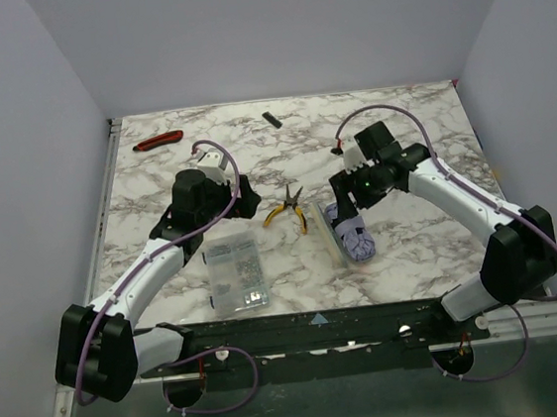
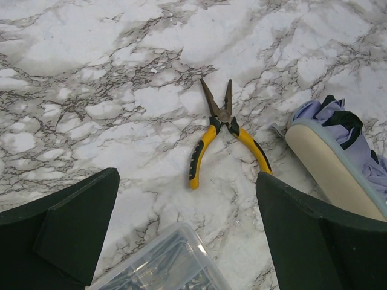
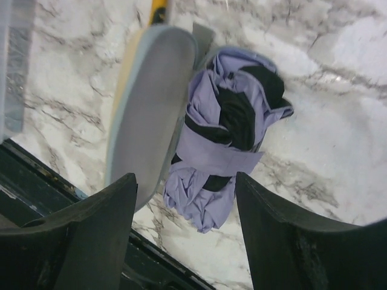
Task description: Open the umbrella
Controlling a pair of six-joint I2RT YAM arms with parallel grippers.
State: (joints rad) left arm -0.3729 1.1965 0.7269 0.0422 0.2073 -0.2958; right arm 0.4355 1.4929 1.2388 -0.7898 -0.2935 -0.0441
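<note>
The folded umbrella [image 1: 355, 241] lies on the marble table near the front, right of centre: a lavender canopy bundle with black lining, wrapped by a strap, next to its cream oblong case [image 1: 333, 240]. In the right wrist view the bundle [image 3: 227, 133] and the case [image 3: 148, 103] lie below my open right gripper [image 3: 184, 226], which hovers above them, empty. My right gripper [image 1: 354, 198] sits just behind the umbrella. My left gripper [image 2: 187, 232] is open and empty over bare table; the case [image 2: 326, 166] shows at its right.
Yellow-handled pliers [image 1: 288, 208] lie between the arms and show in the left wrist view [image 2: 224, 136]. A clear plastic parts box [image 1: 237, 275] sits front left of centre. A red-handled tool [image 1: 158, 139] and a small black item [image 1: 272, 119] lie at the back.
</note>
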